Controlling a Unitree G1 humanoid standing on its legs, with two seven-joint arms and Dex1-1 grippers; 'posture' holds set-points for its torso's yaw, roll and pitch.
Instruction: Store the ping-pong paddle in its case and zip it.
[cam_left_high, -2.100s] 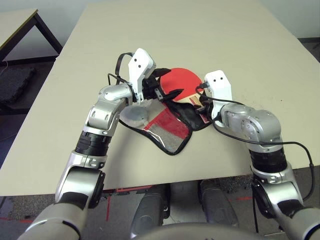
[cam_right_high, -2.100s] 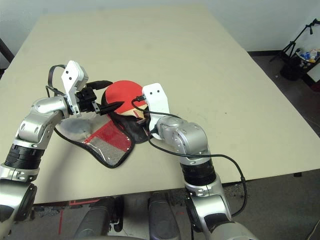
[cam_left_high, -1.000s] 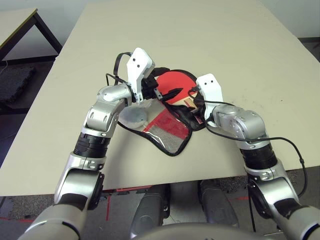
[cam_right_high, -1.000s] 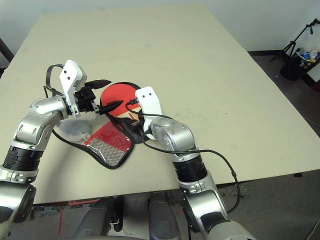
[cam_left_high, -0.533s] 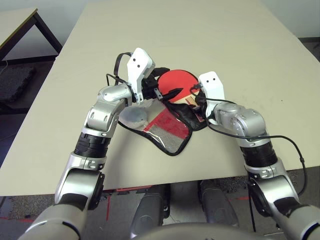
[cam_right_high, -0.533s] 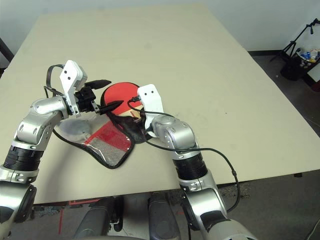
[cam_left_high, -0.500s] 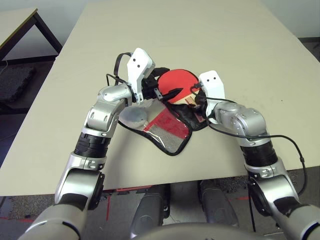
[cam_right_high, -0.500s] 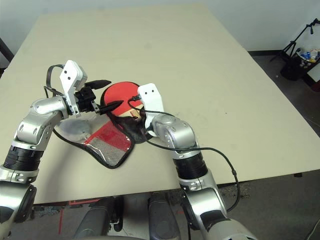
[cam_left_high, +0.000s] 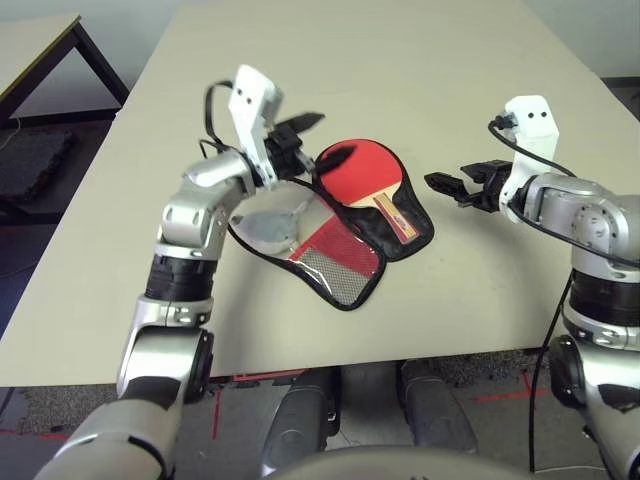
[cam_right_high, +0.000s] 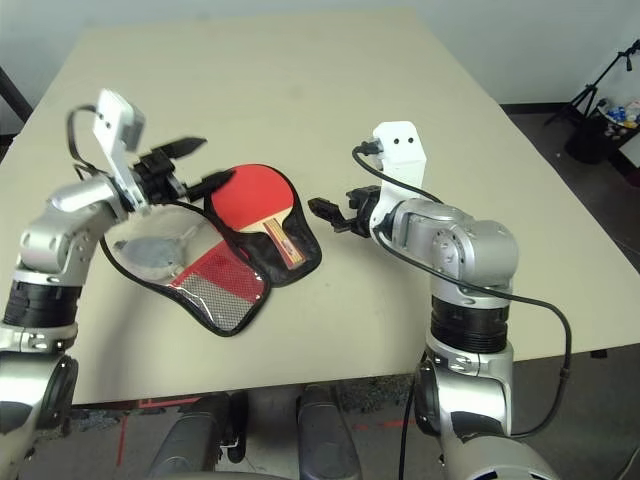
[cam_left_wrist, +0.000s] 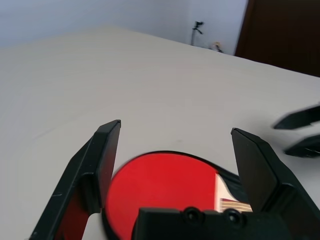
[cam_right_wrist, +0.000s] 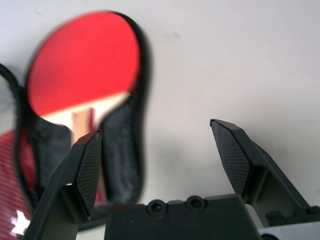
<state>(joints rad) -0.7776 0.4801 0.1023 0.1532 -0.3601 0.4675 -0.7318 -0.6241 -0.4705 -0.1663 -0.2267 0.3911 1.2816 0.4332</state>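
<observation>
Table: a large beige tabletop, matt and plain, with dark floor beyond its left edge and a second table corner far left.
Case: the case lies opened flat near the front middle of the table, black lining up on one half, the red half with mesh pocket folded out toward the front edge. Black edging runs round the rim. Unzipped.
Paddle: the ping-pong paddle rests on the black-lined half of the case, red face up, round head toward the far side, pale handle with its striped side pointing toward the near right. Its head lies inside the case rim on the far side. Nothing is gripping it.
Window: a clear plastic window with a grey-white patch forms the left part of the case, beside the red mesh half.
Left gripper: the left gripper is raised above the left rim of the case, just off the paddle head, fingers spread wide and holding nothing. In the left wrist view, the red face shows between and below the fingers.
Right gripper: the right gripper hangs to the right of the case, clear of it, pointing back toward the paddle. Fingers spread wide, empty.
</observation>
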